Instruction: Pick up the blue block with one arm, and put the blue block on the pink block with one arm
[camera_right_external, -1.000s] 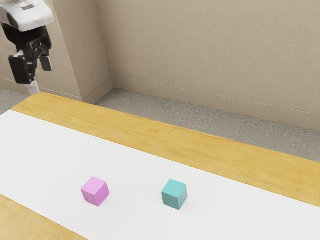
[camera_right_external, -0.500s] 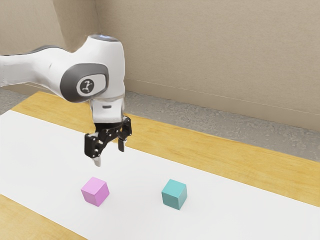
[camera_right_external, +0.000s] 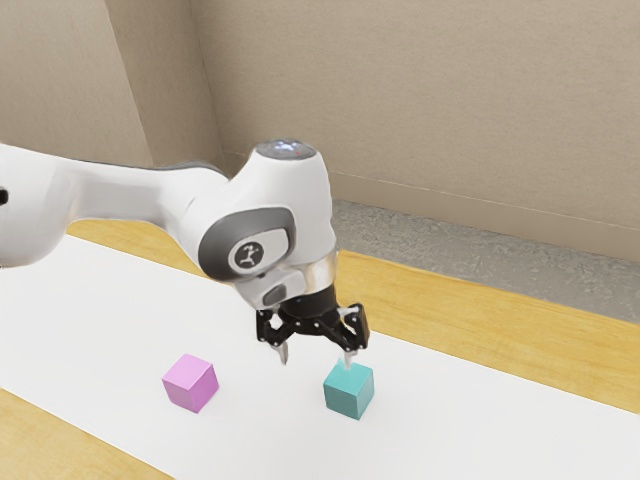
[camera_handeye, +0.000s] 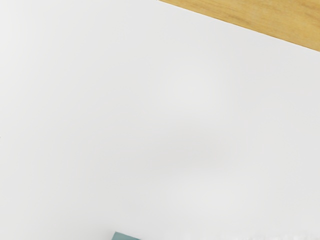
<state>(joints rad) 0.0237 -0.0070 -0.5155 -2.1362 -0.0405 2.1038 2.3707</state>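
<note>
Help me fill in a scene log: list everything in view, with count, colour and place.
blue block: 1, teal-blue, on the white mat, toward the exterior view's right of the pink block, apart from it, just below the gripper
pink block: 1, pink, on the white mat, toward the exterior view's left of the blue block
white mat: 1, white, laid along the tabletop
table: 1, light wood, under the mat
floor: grey, behind the table
walls: beige, behind the floor
arm: 1, white, reaching in from the exterior view's left
gripper: 1, black, open, low over the mat, holding nothing
</note>
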